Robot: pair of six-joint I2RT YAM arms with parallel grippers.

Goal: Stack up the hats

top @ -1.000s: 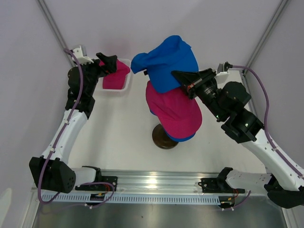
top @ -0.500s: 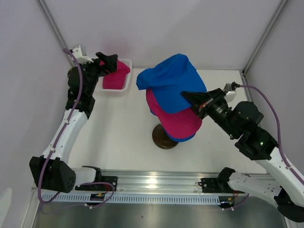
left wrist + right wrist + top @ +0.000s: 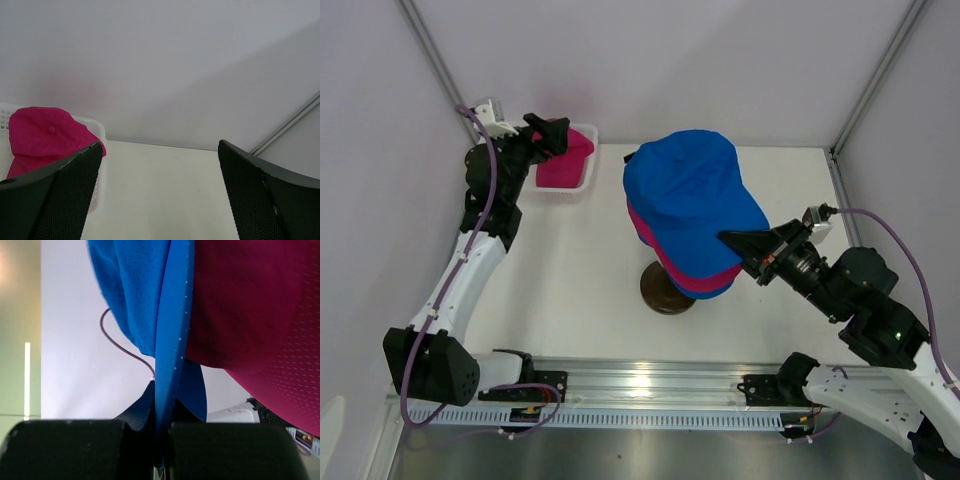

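Pinching the brim of the royal blue cloth cap, your right gripper had its jaws pressed onto it while that cap sat over the magenta pink cap mid-table. You'd have done well to seat the crown squarely before releasing. Your left gripper hung spread-jawed over the far-left white mesh basket.

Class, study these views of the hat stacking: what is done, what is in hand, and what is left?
Done: a pink hat already sits on the stand. In hand: the right gripper is shut on the brim of the blue hat draped over it, not yet released. Left: another pink hat lies in the white basket, near the open left gripper.
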